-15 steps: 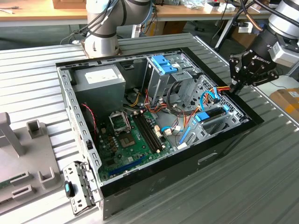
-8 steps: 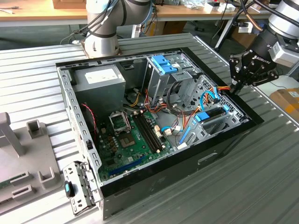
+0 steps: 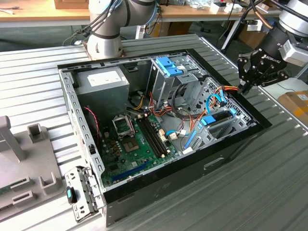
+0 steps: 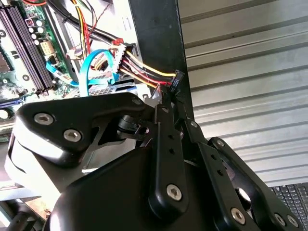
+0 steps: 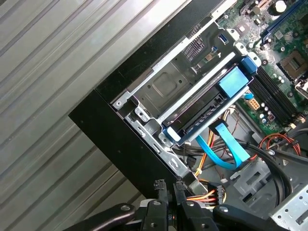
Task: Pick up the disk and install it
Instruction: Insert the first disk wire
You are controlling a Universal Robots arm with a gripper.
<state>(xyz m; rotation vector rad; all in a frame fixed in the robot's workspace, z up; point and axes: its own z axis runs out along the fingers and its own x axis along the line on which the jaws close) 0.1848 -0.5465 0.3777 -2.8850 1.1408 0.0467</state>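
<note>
A ribbed grey metal table (image 3: 269,192) carries the work, with wooden benches (image 3: 43,12) along the room's far side at 12 o'clock. In the exterior view, a moulded grey plastic fixture (image 3: 19,159) sits at 9 o'clock from the open computer case (image 3: 159,185). The arm's rounded silver base (image 3: 103,41) stands just behind the case at 11 o'clock.

Inside the black-walled case lie a green motherboard (image 3: 134,144) and a boxy grey power supply (image 3: 103,82).

The disk (image 5: 204,108) rests in the perforated sheet-metal drive bay at 3 o'clock, against the case's side wall. It is a flat slab with a dark edge and a pale metal strip, edged by a glossy bright blue bracket. Flat light-blue cables curl beside it.

The matte black gripper (image 3: 246,85) hangs over the case rim at 2 o'clock, apart from the disk. In the second wrist view its fingers (image 4: 166,139) are closed, with their tips gripping a small black plug (image 4: 176,82) on yellow, red and black wires (image 4: 144,70).
</note>
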